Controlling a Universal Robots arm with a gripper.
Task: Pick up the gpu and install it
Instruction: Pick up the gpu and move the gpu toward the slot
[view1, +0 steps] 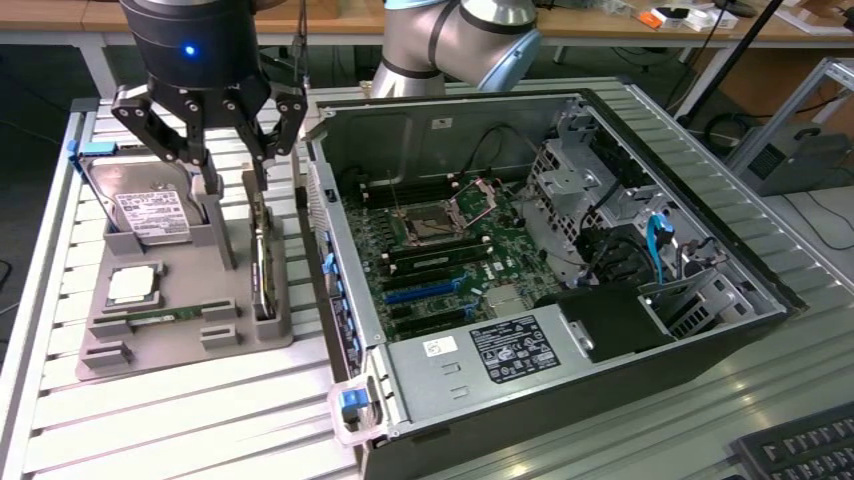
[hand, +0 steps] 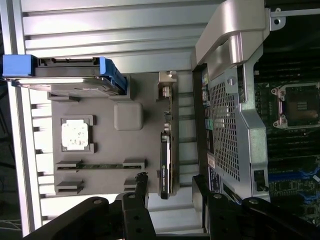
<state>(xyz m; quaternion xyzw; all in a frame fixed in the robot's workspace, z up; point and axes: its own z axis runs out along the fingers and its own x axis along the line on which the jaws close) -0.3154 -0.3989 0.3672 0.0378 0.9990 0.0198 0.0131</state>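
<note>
The gpu (view1: 268, 262) stands on its long edge in a slot of the grey holder tray (view1: 174, 345), a thin dark card with a silvery bracket end. In the wrist view the gpu (hand: 167, 150) lines up with the gap between my two dark fingers (hand: 141, 185). My gripper (view1: 238, 172) hangs open above the card's middle, touching nothing; in the wrist view the gripper (hand: 170, 186) straddles the card's line. The open computer case (view1: 350, 300) lies beside the tray on the exterior view's right, with its motherboard (view1: 447, 245) and blue expansion slots (view1: 422, 291) exposed.
On the tray also sit a silver hard drive (view1: 144, 212) with blue rails (hand: 107, 70), a processor chip (view1: 131, 285) and a green memory stick (view1: 154, 318). The case wall (hand: 227, 125) rises close beside the card. A keyboard (view1: 807, 452) lies at the front right.
</note>
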